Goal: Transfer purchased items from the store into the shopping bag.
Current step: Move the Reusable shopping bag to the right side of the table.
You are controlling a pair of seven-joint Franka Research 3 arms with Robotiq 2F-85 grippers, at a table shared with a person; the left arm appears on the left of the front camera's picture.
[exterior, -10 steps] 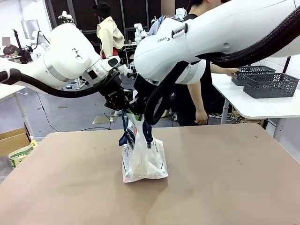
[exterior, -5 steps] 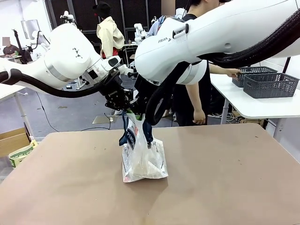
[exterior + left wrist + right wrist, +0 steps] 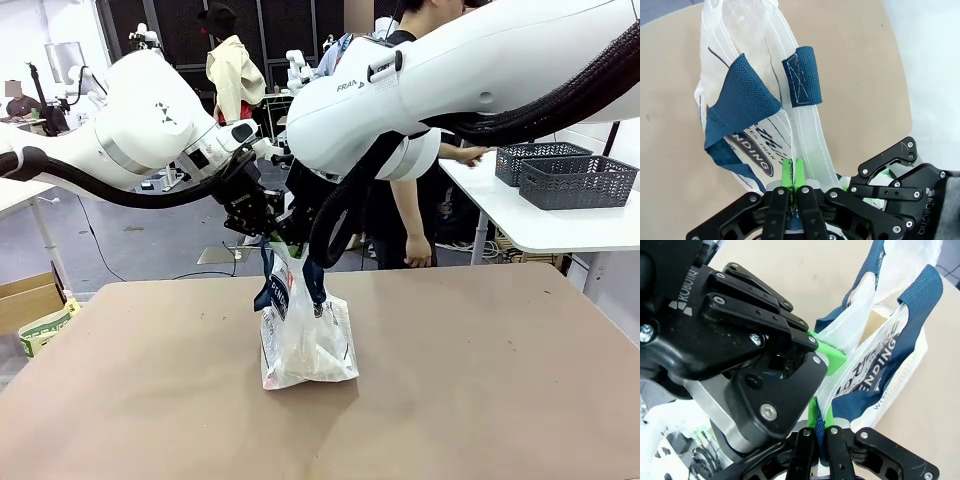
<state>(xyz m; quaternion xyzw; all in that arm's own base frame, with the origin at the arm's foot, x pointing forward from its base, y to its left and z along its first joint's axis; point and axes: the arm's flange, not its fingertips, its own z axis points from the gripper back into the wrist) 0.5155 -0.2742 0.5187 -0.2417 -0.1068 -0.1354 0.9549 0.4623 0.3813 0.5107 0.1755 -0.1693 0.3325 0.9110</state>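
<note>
The shopping bag point(image 3: 303, 335), clear plastic with navy straps and lettering, stands upright at the middle of the brown table point(image 3: 480, 380) with goods in its bottom. My left gripper point(image 3: 272, 236) and right gripper point(image 3: 297, 247) meet over its mouth, both shut on its top. In the left wrist view the green pads point(image 3: 787, 173) pinch the clear rim of the bag point(image 3: 750, 100). In the right wrist view my right gripper point(image 3: 819, 432) is shut on a navy strap and the rim of the bag point(image 3: 890, 335), close beside the left gripper point(image 3: 828, 354). Two dark grey slotted baskets point(image 3: 578, 181) stand on a side table; which one is the store I cannot tell.
A person point(image 3: 405, 215) stands beyond the far edge, one hand point(image 3: 470, 154) stretched toward the white side table point(image 3: 540, 228) at the right. A cardboard box point(image 3: 30, 300) sits on the floor at the left. Bare tabletop surrounds the bag.
The person's hand has drawn back from the baskets on the side table. Both arms and the bag have stayed where they were.
</note>
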